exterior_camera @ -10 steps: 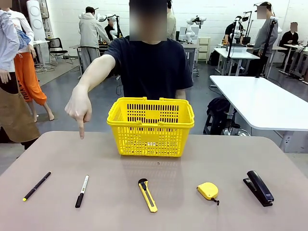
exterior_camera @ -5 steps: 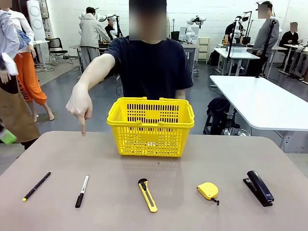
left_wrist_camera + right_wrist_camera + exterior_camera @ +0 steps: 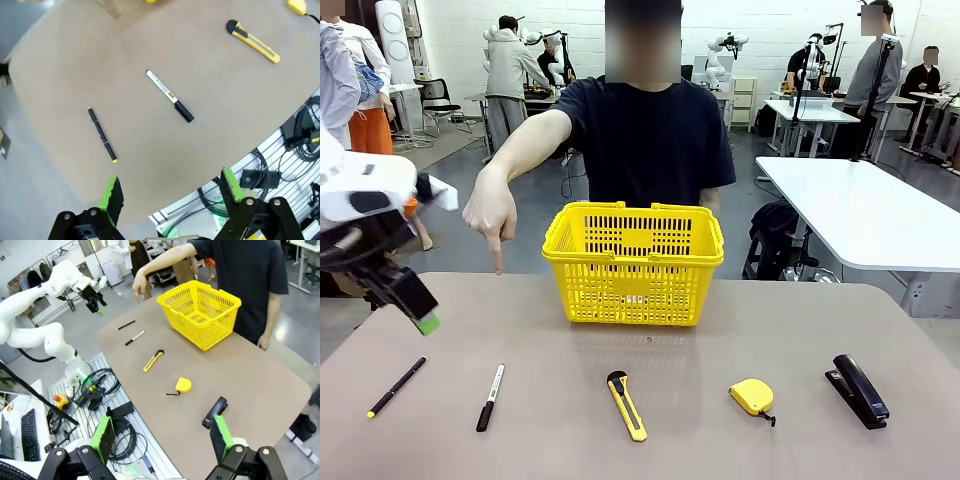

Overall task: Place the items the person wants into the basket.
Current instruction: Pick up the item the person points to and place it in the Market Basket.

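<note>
Black marker with white label (image 3: 490,397), lower left: apparently chosen by person's pointing hand (image 3: 492,215). Left gripper (image 3: 170,192) and right gripper (image 3: 162,435) spread, empty. Yellow slotted plastic basket (image 3: 632,255), centre, awaits.

You have a smooth, matt tabletop (image 3: 720,340) under everything. On it the basket (image 3: 633,290) is moulded yellow plastic with a slight sheen, and the utility knife (image 3: 627,405) and tape measure (image 3: 752,396) look like the same sort of hard plastic, though the stapler (image 3: 860,390) shows a glossier dark shell. Your left gripper (image 3: 170,186) has a matt black body with flat green pads (image 3: 109,192), its arm (image 3: 360,190) is cased in smooth white, and the person (image 3: 650,150) is dressed in soft, dull cloth.
</note>
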